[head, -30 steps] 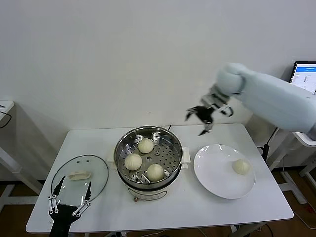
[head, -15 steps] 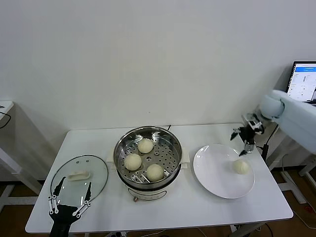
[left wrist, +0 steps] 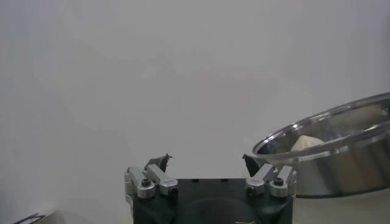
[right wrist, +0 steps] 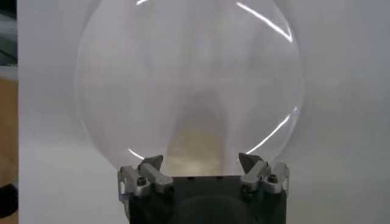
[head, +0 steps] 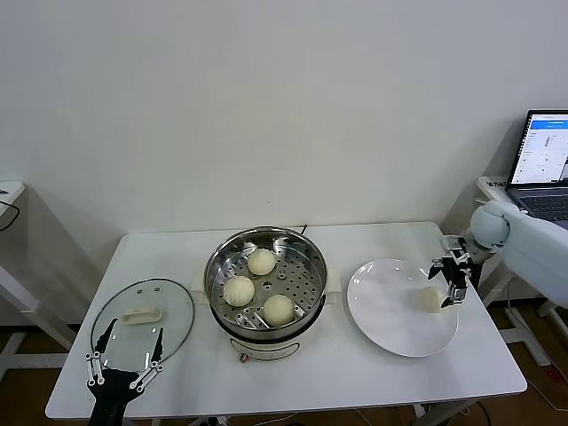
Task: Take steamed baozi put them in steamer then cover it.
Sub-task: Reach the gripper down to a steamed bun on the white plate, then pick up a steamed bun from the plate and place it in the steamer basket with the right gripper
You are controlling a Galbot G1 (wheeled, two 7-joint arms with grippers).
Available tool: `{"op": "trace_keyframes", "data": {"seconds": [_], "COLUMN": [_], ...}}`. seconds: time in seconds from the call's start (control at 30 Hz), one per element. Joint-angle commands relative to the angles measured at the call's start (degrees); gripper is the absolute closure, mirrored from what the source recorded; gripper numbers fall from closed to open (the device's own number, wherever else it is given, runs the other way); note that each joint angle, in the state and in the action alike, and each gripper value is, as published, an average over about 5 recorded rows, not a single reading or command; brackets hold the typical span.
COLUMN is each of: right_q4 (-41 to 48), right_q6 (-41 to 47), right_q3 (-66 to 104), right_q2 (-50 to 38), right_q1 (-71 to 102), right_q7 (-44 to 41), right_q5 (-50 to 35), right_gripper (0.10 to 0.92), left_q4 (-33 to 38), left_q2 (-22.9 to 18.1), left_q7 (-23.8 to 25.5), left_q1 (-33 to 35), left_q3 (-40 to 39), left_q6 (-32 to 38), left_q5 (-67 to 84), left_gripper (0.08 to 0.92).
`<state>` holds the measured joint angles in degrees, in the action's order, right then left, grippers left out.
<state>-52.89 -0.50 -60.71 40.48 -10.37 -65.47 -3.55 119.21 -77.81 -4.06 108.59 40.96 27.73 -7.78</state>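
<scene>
Stood centre frame on the white tabletop [head: 355,373]: the steamer [head: 266,286], uncovered, perforated tray showing. Held three steamed baozi [head: 262,261] on that tray, spaced apart, one toward the back, one left of centre, one toward the front. Sat to the right of the steamer, not touching it: a flat white plate [head: 390,324]. Carried the fourth baozi [head: 429,299] on its right side. Hung at the plate's right edge, just over that bun: the right end effector [head: 451,282], fingers spread wide around the bun's right side; contact with it could not be told. Showed the same spread fingers [right wrist: 148,165] in the right wrist view, with the plate's glossy face beyond and the bun as a pale blur between them. Lay flat at lower left of the head view: the cover [head: 142,321], cream handle up, close beside the steamer. Rested at the bottom left edge of the frame, over the cover's near rim: the left end effector [head: 124,366], fingers also spread, gripping nothing. Caught the steamer's steel rim [left wrist: 332,137] at the right of the left wrist view.
</scene>
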Motion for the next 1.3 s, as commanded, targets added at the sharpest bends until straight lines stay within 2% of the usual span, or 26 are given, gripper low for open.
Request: {"op": "trace_keyframes", "data": {"seconds": [0.03,0.47,0.73,0.87,1.1,1.3], "right_q4": [2.6,2.9,0.0,-3.7,-7.4,-14.2], "right_q6": [0.5,0.4,-0.5,-1.7,0.8,5.9], "right_q3": [1.2,2.5,4.1,4.4,-7.4,-15.5], "right_q2": [1.5,2.4,1.7,1.8,8.3,15.3], "right_q1": [3.3,4.6,1.9,-4.5,-24.8,-34.8], "right_q7": [2.5,3.4,1.8,-2.2,-11.4,-10.8], "right_q5": [1.2,2.2,4.7,4.6,-11.2,-23.6], "right_gripper": [0.203,0.223,0.354,0.371,0.366,0.365], "left_q4": [-0.2,-0.6,-0.7,-0.6,-0.4,-0.5], "left_q2": [0.0,0.0,0.2,0.4,0.7,0.9], "left_q7": [0.0,0.0,0.0,0.0,-0.1,-0.2], "left_q1": [0.1,-0.1,-0.4,-0.5,-0.7,-0.9], "left_q3": [0.0,0.1,0.2,-0.1,-0.4,-0.2], "left_q6": [0.1,0.2,0.2,-0.1,-0.2,-0.3], "left_q5": [0.0,0.0,0.1,0.1,0.1,0.1], "left_gripper": [0.177,0.177,0.177,0.177,0.177,0.177]}}
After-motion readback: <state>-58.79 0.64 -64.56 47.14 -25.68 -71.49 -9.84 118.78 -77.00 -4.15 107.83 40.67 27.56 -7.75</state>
